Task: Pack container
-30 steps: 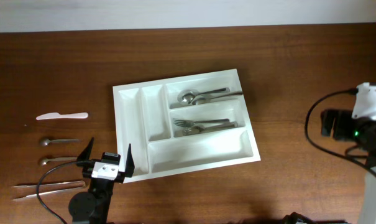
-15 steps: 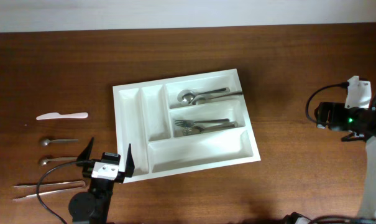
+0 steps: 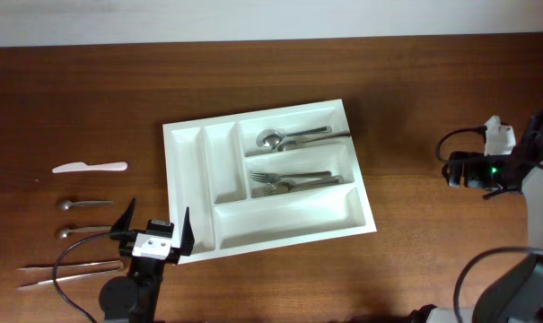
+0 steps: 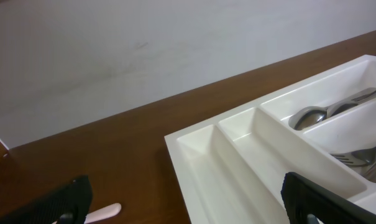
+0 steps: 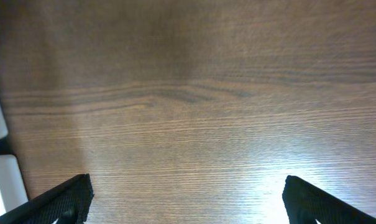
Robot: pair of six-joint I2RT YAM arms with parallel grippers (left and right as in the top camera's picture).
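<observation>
You're sitting with both sets of jaws spread wide, gripping nothing. The tray [image 3: 280,220] is lying mid-way across the bench [image 3: 415,108], long axis running left-right, its near-left corner just beside your left jaws. Your right jaws are hanging well off to its right. Loose spoons [image 3: 84,205] are lying left of the left jaws, so I'm guessing that arm's going next.

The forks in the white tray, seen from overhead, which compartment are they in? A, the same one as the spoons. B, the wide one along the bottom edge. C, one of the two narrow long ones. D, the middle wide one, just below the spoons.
D: the forks lie in the middle wide compartment of the container, directly below the compartment that holds the spoons.
</observation>
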